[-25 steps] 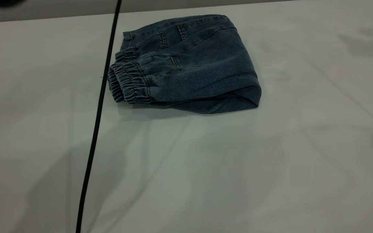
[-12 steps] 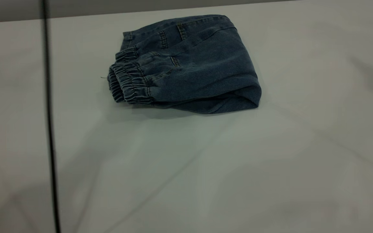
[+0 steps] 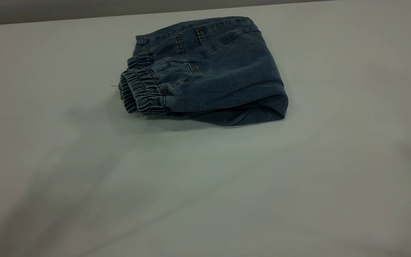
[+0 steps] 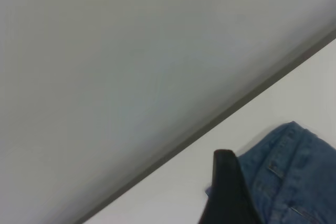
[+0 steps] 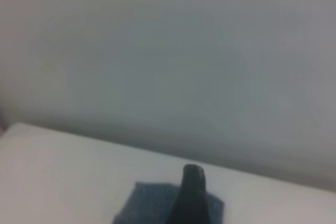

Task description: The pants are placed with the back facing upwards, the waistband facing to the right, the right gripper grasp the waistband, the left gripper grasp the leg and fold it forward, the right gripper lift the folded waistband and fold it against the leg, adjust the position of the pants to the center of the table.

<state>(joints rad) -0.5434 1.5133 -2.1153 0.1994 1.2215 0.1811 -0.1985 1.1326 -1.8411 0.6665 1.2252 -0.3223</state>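
The pants [image 3: 205,71] lie folded into a compact bundle on the table [image 3: 205,185], toward its far edge and a little left of the middle in the exterior view. The waistband [image 3: 141,92] sits at the bundle's left end, gathered and stacked in layers, and the rounded fold closes the right end. That arrangement suggests both folds are done: the waistband end has been laid over the leg part, so the print is hidden inside. Belt loops and a seam show on the upper layer.

Neither arm appears in the exterior view; only soft shadows fall across the table. In the left wrist view one dark finger of the left hand [image 4: 227,190] shows above the table with the denim just beyond it; whether that hand is open or closed cannot be told. In the right wrist view one finger of the right hand [image 5: 190,195] points toward the bundle, farther off; its state cannot be told either. Neither touches the cloth.

What seems left is the centering, since the bundle rests nearer the far edge than the middle
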